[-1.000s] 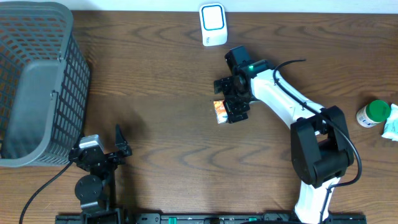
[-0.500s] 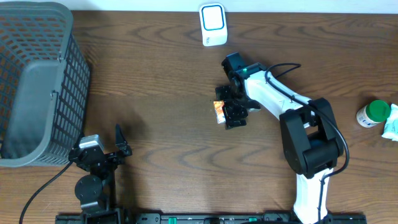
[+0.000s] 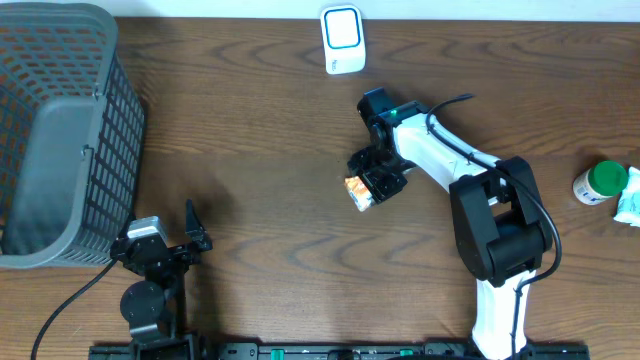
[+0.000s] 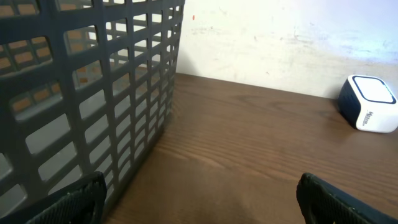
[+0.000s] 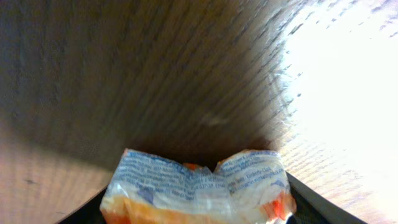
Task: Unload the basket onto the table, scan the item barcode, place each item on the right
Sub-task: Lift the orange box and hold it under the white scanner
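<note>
The task is in its opening stage: the item is picked out and taken, but not yet shown to the reader. The right gripper (image 3: 370, 184) is down at the table with the orange packet (image 3: 356, 191) between its fingers. In the right wrist view the crinkled wrapper, blue print over orange, spans the whole gap between the two dark fingers (image 5: 305, 198) and is creased up the middle. That looks like a squeeze already biting, though the view is blurred and close, so I judge it a grip on the packet rather than a firm certainty. The packet sits at the fingertips and low, at or just off the wood.

The barcode scanner (image 3: 342, 40), a small white box with a blue face, stands well beyond the gripper, past its wrist and toward the far edge of the table. Nothing is in front of its window. No barcode can be made out on the wrapper side that shows — only lines of fine print.

What is left, by my reckoning, is most of the work: lift the packet clear, carry it over to the scanner, and turn it until the code faces the window.

The left gripper (image 3: 196, 228) is parked near its base with its fingers spread wide and nothing between them. The grey mesh basket (image 3: 125, 110) stands just beside it.

Off behind the right arm's elbow lie a green-capped bottle (image 3: 600, 183) and a white pouch (image 3: 630, 206), both untouched.
</note>
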You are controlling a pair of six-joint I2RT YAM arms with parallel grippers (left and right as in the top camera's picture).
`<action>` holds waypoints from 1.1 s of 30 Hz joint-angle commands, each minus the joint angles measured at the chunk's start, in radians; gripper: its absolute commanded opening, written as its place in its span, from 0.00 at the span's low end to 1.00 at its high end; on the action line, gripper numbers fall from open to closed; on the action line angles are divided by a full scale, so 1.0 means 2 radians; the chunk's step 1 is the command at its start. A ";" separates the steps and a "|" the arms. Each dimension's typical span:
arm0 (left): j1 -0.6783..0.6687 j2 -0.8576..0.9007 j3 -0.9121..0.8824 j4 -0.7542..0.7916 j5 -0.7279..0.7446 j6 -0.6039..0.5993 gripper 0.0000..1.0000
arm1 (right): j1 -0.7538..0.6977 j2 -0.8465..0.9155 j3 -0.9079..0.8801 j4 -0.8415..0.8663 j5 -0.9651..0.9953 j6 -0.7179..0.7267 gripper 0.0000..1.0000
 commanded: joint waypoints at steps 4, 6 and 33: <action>-0.002 -0.003 -0.010 -0.014 0.003 0.003 0.98 | -0.017 0.010 -0.004 -0.022 -0.146 -0.199 0.61; -0.002 -0.003 -0.010 -0.014 0.003 0.003 0.98 | -0.027 0.010 -0.004 -0.037 -0.185 -0.236 0.61; -0.002 -0.003 -0.010 -0.014 0.003 0.003 0.98 | -0.091 0.010 0.148 -0.102 -0.207 -0.402 0.56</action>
